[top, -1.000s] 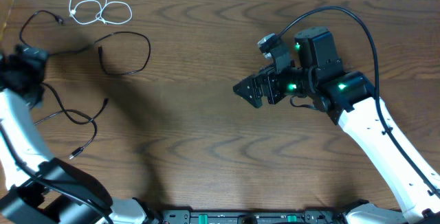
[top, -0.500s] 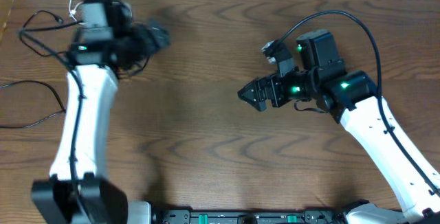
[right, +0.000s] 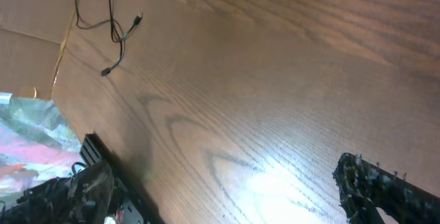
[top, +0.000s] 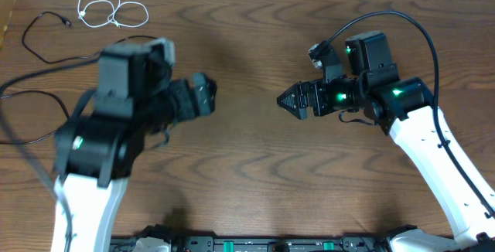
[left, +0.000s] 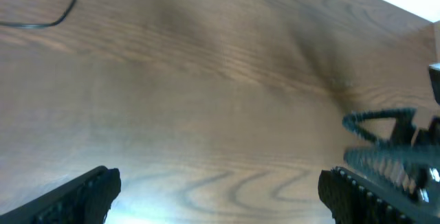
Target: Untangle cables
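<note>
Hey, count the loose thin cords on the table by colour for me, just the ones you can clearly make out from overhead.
White thin looped cord: 1
Black thin cord with a small plug end: 1
Total: 2 clearly seen. Other dark strands beside the left arm are blurred or hidden, so they are not counted.

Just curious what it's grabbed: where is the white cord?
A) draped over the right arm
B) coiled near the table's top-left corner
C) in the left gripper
B: in the overhead view the white cable lies looped by the top-left corner of the table, apart from the open left gripper and right gripper.
</note>
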Motion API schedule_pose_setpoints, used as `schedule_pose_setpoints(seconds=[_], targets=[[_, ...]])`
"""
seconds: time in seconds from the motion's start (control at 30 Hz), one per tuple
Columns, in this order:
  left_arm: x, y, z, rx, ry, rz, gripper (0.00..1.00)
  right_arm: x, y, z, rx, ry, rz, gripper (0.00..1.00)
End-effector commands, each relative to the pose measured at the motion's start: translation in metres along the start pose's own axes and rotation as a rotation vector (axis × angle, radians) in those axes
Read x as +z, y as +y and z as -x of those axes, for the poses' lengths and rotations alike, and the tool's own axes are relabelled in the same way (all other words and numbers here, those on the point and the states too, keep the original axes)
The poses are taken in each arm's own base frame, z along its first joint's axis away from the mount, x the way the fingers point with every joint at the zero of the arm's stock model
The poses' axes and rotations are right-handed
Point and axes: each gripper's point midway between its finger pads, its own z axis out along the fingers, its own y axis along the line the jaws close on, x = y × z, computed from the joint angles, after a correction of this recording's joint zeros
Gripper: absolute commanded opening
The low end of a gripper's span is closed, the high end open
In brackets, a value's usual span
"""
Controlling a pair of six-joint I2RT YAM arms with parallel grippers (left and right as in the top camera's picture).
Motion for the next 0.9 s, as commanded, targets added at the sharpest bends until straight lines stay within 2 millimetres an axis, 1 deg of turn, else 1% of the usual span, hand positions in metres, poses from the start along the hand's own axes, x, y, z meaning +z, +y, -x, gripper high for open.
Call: schedule_pose_setpoints(seconds=[0.0,0.07,0.17,0.23,0.27,0.3,0.33,0.47,0.67,0.87], targets=[[-0.034,0.002,-0.007,0.027,-0.078,0.005,0.98,0.000,-0.001,-0.001,0.055,0.007,0.003,0.99],[-0.050,0.002,-0.014,0.033,-0.105,-0.004,0.98,-0.002,0.000,0.000,0.066,0.002,0.004,0.96],[-0.071,0.003,-0.025,0.040,-0.139,-0.017,0.98,-0.009,0.005,0.002,0.051,-0.020,0.006,0.87],[-0.082,0.005,-0.034,0.043,-0.157,-0.020,0.98,-0.020,0.011,0.004,0.032,-0.052,-0.002,0.86],[-0.085,0.006,-0.036,0.043,-0.161,-0.018,0.98,-0.025,0.012,0.004,0.025,-0.065,-0.010,0.86],[-0.088,0.007,-0.040,0.043,-0.162,-0.017,0.98,-0.030,0.013,0.004,0.020,-0.079,-0.025,0.90],[-0.090,0.008,-0.043,0.043,-0.158,-0.016,0.98,-0.041,0.013,0.003,0.013,-0.104,-0.059,0.99],[-0.090,0.012,-0.051,0.037,-0.131,-0.004,0.98,-0.076,0.013,-0.012,0.015,-0.156,-0.174,0.99],[-0.087,0.012,-0.050,0.034,-0.119,0.001,0.99,-0.117,0.013,-0.036,0.033,-0.238,-0.337,0.99],[-0.087,0.012,-0.050,0.034,-0.118,0.001,0.99,-0.148,0.012,-0.063,-0.014,-0.274,-0.443,0.99]])
